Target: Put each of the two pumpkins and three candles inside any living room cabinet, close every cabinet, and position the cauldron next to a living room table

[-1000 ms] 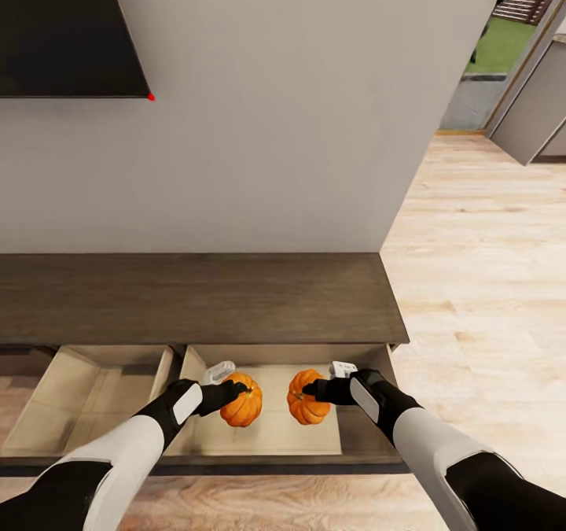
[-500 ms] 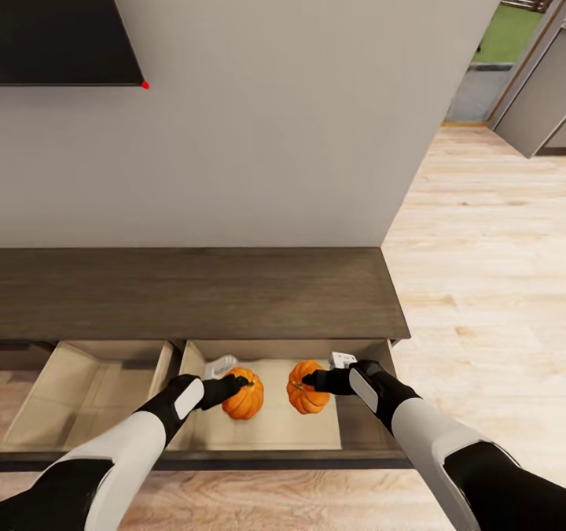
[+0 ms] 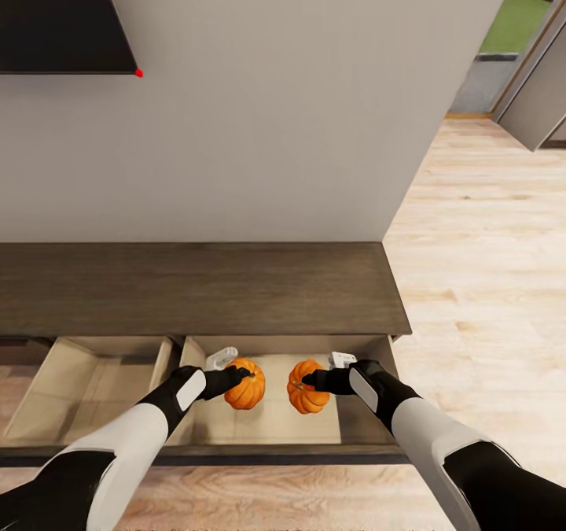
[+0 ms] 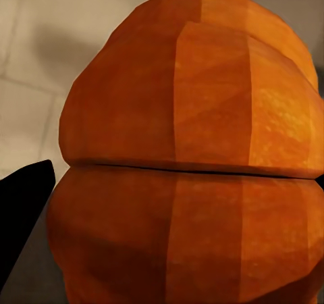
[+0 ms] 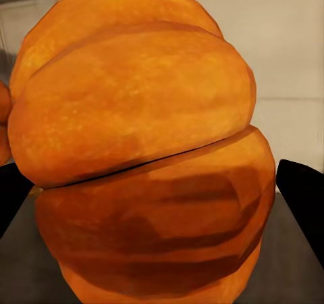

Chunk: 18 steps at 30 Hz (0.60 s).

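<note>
A ribbed orange pumpkin (image 5: 145, 155) loomed across nearly the whole frame, a dark fingertip (image 5: 304, 199) at each lower side, pale drawer wall (image 5: 283, 40) behind at upper right.

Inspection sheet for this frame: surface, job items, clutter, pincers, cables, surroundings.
Surface: dark-brown cabinet, top bare; two drawers pulled open, pale inside.
Job's things: left pumpkin and right pumpkin over the right-hand open drawer, apart from each other.
Clutter: nothing seen.
Pincers: left pincer shut on left pumpkin; right pincer shut on right pumpkin.
Cables: nothing seen.
Surroundings: grey wall, black screen upper left, light wood floor to the right.
</note>
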Tool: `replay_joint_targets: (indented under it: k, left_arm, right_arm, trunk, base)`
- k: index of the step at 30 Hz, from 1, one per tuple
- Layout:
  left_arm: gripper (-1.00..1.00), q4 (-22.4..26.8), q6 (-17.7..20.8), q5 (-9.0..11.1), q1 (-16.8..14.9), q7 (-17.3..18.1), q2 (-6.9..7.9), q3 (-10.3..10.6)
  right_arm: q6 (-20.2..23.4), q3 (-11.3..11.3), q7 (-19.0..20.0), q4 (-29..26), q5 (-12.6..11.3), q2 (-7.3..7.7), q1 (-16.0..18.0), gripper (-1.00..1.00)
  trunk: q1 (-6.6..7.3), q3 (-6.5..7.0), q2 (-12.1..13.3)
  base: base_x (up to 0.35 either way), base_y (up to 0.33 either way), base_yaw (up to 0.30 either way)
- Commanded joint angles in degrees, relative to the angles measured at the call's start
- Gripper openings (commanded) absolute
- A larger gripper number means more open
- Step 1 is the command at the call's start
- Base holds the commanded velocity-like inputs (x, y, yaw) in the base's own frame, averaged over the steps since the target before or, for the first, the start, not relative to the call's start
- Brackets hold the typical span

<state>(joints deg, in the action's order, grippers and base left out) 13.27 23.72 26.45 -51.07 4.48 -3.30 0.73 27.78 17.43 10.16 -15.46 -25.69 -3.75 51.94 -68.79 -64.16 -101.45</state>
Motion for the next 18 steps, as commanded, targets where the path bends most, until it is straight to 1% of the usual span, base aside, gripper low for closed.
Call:
replay_joint_targets:
  k: [1,18]
  left_arm:
    - [-1.00,0.01,0.04,0.01,-0.02,0.01,-0.01,-0.03]
    - [-1.00,-0.63,0.27,-0.08,-0.08,0.01,0.12,-0.03]
  right_arm:
    - [0.02,-0.02,-0.02,-0.01,-0.06,0.01,0.00,-1.00]
    - [-0.03,-0.05,0.01,-0.06,-0.07,0.06,0.00,-1.00]
  trunk:
    - [0.00,-0.10,0.00]
    - [0.00,-1.68,0.00]
  base:
    - [0.000,0.000,0.000]
    - [0.000,0.000,0.000]
